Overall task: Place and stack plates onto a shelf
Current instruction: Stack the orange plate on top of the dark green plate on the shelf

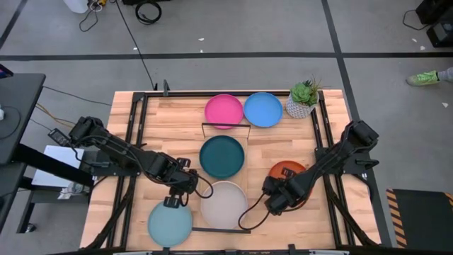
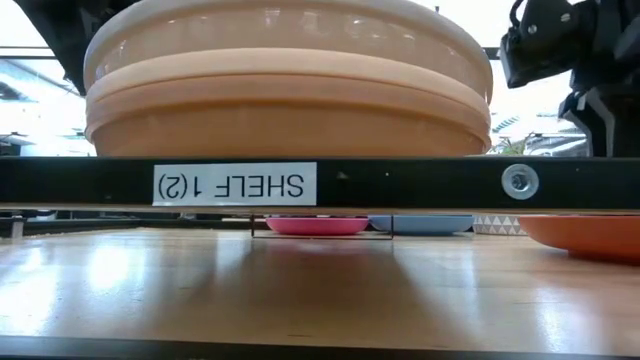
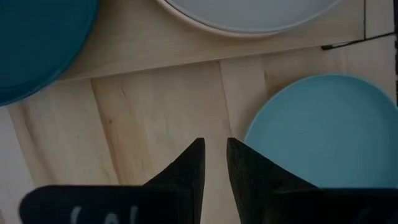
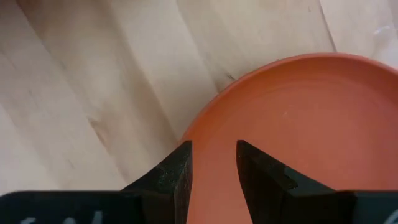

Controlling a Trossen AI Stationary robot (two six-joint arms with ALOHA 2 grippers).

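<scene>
The pale-wood shelf [image 1: 247, 145] runs from far to near at the table's middle. On it lie a dark teal plate [image 1: 221, 156] and a stack with a cream plate [image 1: 224, 204] on a tan one [image 2: 290, 125]. Pink [image 1: 224, 111] and blue [image 1: 262, 109] plates lie on the table at the shelf's far end. A light aqua plate [image 1: 170, 224] lies near left. My left gripper [image 3: 215, 149] hovers over bare wood beside it, its fingers a narrow gap apart. My right gripper [image 4: 213, 152] is open above the rim of an orange plate [image 4: 298, 118].
A white potted plant [image 1: 303, 99] stands at the far right by the blue plate. Black frame rails [image 1: 134, 120] run along the table's left and right sides. The shelf's black front bar [image 2: 400, 183] crosses the low view. Bare wood lies between the shelf and each rail.
</scene>
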